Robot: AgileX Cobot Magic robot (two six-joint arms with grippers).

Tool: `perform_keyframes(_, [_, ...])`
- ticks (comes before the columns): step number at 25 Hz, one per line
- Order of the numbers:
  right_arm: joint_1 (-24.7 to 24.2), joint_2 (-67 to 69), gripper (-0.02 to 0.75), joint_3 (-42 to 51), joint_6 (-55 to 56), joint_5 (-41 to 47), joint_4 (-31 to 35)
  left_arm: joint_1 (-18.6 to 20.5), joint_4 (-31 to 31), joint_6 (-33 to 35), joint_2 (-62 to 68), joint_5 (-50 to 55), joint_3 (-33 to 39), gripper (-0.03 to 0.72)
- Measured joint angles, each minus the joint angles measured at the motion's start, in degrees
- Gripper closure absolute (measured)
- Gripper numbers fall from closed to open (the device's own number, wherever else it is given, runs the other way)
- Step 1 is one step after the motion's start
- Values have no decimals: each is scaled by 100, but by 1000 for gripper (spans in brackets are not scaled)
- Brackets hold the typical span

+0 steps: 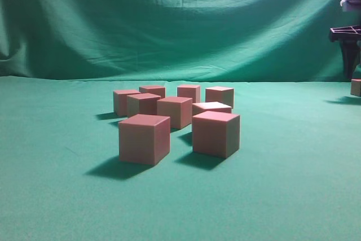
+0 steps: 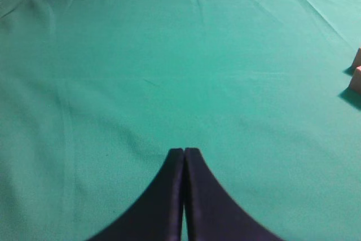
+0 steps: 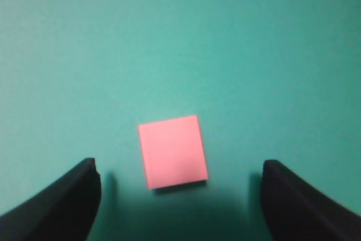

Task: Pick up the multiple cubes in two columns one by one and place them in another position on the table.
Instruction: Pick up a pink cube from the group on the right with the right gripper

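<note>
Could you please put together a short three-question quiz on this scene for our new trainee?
1. True or false: the right gripper is shut on a cube.
2. Multiple choice: in the exterior view, where does the lone cube sit relative to the main cluster of cubes? A) far left B) far right C) stacked on top
3. Fill in: the left gripper has its jaws ____ above the table.

Key:
1. False. Its jaws stand wide apart, with one cube lying on the cloth between them, untouched.
2. B.
3. Shut, with nothing held.
</note>
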Motion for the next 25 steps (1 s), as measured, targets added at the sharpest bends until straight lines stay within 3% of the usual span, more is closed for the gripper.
perform_keyframes(16, [0, 335, 204, -20, -257, -463, 51, 0, 0, 0, 0, 0, 0, 688])
perform_keyframes(21, [0, 345, 453, -20, -268, -485, 51, 0, 0, 0, 0, 0, 0, 688])
perform_keyframes(25, [0, 345, 469, -33, -268, -463, 51, 0, 0, 0, 0, 0, 0, 688])
